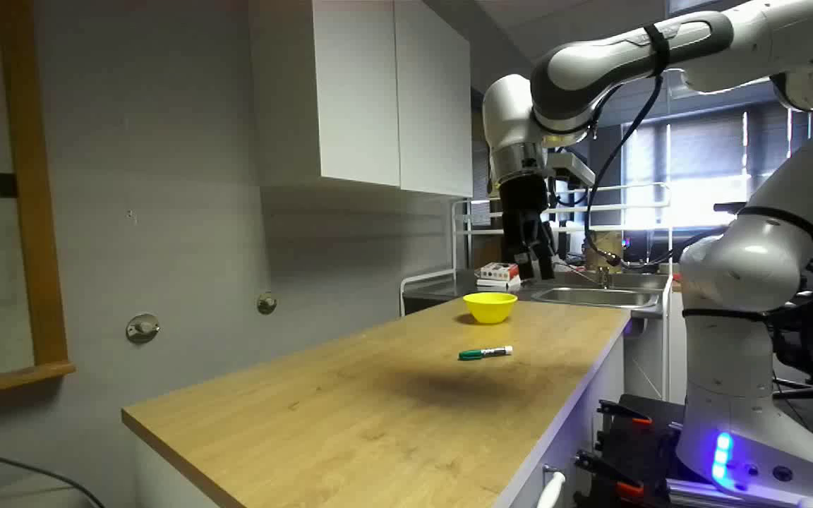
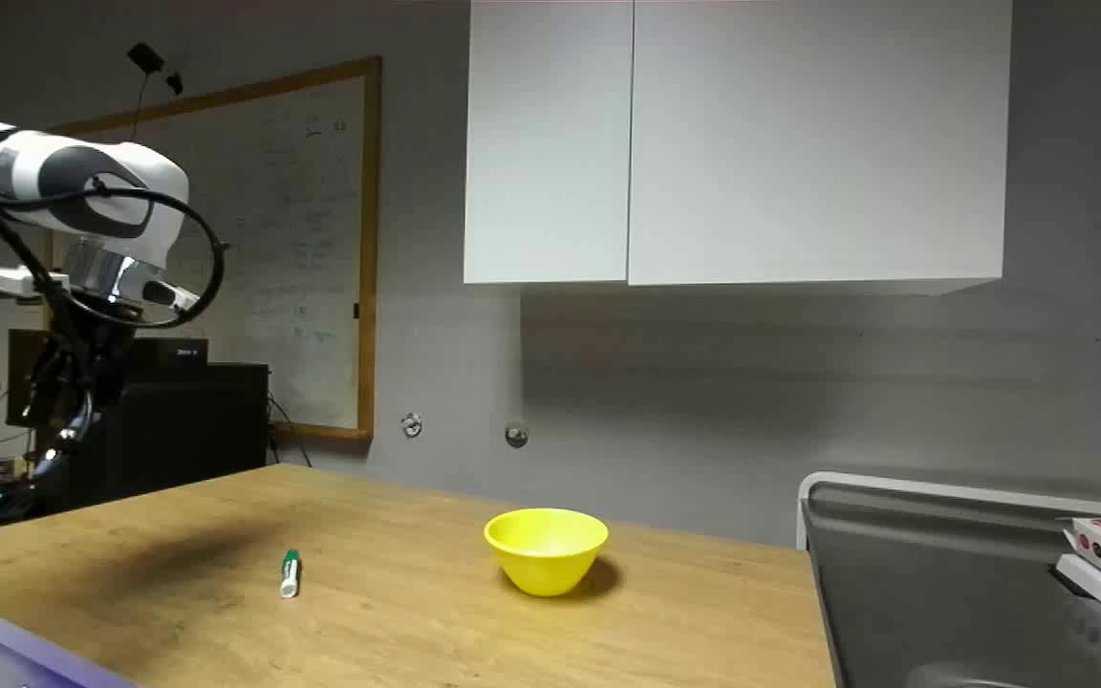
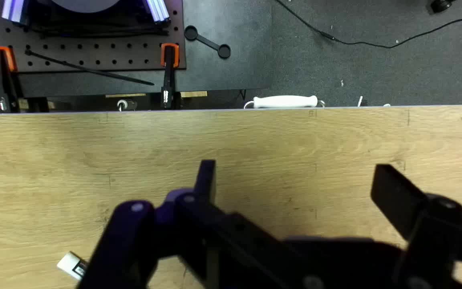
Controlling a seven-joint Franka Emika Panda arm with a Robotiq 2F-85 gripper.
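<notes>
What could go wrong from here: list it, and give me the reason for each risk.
The green-capped marker lies on its side on the counter, so a nudge might roll it. In the wrist view, the open gripper hides part of the marker, so lining up could be off. The black cable looping out from the arm could snag during a move.

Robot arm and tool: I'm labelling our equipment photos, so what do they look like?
The Franka Panda arm is glossy, white and rounded, with dark grey joint covers, black straps and a looping black cable. A blue light strip glows on its base. The arm ends in a shiny silver collar, and the tool is black with angular, jointed fingers.
</notes>
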